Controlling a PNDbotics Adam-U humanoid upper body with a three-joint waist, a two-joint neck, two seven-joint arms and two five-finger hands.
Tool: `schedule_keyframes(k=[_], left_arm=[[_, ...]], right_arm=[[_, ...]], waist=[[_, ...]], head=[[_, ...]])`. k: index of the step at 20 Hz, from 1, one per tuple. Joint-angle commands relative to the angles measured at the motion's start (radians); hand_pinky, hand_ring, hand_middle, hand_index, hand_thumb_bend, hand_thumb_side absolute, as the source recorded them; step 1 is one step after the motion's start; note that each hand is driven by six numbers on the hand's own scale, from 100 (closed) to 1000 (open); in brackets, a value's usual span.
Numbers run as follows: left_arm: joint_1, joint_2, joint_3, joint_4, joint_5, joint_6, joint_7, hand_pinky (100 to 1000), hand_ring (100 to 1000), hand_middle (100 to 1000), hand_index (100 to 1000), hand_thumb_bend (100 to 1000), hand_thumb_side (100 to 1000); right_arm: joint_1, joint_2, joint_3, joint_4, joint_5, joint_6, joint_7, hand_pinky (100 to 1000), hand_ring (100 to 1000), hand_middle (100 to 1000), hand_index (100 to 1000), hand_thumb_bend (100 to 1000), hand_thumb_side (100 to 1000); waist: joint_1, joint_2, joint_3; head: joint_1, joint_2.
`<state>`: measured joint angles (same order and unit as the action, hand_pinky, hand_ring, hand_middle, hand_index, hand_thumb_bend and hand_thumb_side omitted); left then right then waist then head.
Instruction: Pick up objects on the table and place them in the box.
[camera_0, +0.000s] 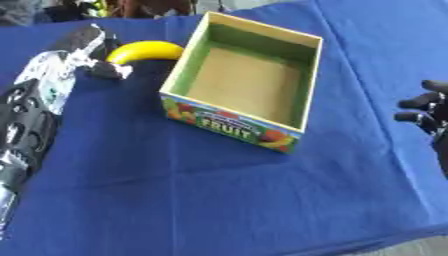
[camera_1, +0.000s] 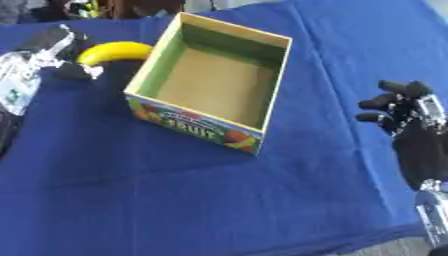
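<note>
Blue-clothed table (camera_0: 219, 200), creased, with an open cardboard box (camera_0: 245, 82) standing upright near the middle, tilted askew in view. Box walls green inside, floor plain brown and bare, front wall printed with fruit pictures and the word FRUIT. Left of the box, just beside its far left corner, a yellow banana (camera_0: 144, 51) lying on the cloth, curved, one end pointing toward the box wall; touching the wall or just short of it, cannot tell. Left robot hand (camera_0: 92, 47) reaching in from the left side of the box along a black and silver arm, right at the banana's near end, dark fingers (camera_0: 107, 70) bent down beside the fruit's lower left edge. Contact with the banana likely, yet whether the fingers wrap round it or only rest beside it cannot be told. Banana flat on the table, not lifted. Right robot hand (camera_1: 407, 117) well to the right of the box, apart from it, over the cloth near the table's right edge, black fingers pointing left toward the box, spread and only slightly bent, holding nothing. Dark blurred shapes beyond the far edge of the table, behind the box, too vague to make out.
</note>
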<state>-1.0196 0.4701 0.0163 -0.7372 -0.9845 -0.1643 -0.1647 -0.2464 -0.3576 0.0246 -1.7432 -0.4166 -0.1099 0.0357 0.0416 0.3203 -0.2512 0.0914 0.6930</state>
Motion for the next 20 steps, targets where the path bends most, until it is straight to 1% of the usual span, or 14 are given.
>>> schedule_keyframes(k=[1, 8, 12, 16, 20], left_arm=[[-0.014, 0.041, 0.009, -0.028, 0.028, 0.003, 0.010, 485, 448, 421, 578, 100, 373], [-0.013, 0.058, 0.017, -0.073, 0.125, 0.013, -0.020, 475, 436, 405, 567, 100, 406], [-0.007, 0.073, 0.026, -0.115, 0.199, 0.020, -0.059, 472, 432, 398, 563, 100, 443], [-0.002, 0.089, 0.033, -0.169, 0.274, 0.030, -0.097, 470, 428, 394, 560, 100, 455], [-0.003, 0.094, 0.039, -0.238, 0.346, 0.033, -0.130, 466, 421, 383, 554, 100, 488]], right_arm=[[-0.007, -0.015, -0.011, -0.008, -0.005, -0.003, 0.001, 634, 678, 542, 765, 100, 792], [-0.001, -0.015, -0.015, -0.007, -0.007, -0.003, -0.002, 634, 678, 541, 765, 100, 791], [0.005, -0.016, -0.019, -0.007, -0.008, -0.005, -0.005, 634, 678, 541, 765, 100, 790], [0.012, -0.016, -0.022, -0.006, -0.008, -0.007, -0.008, 634, 678, 541, 765, 100, 790], [0.015, -0.017, -0.024, -0.006, -0.010, -0.008, -0.009, 634, 678, 541, 765, 100, 789]], waist=[[-0.003, -0.026, 0.003], [-0.007, -0.036, 0.013], [-0.012, -0.043, 0.020], [-0.017, -0.049, 0.028], [-0.022, -0.056, 0.033]], head=[[-0.006, 0.004], [-0.016, 0.006], [-0.024, 0.006], [-0.032, 0.007], [-0.037, 0.006]])
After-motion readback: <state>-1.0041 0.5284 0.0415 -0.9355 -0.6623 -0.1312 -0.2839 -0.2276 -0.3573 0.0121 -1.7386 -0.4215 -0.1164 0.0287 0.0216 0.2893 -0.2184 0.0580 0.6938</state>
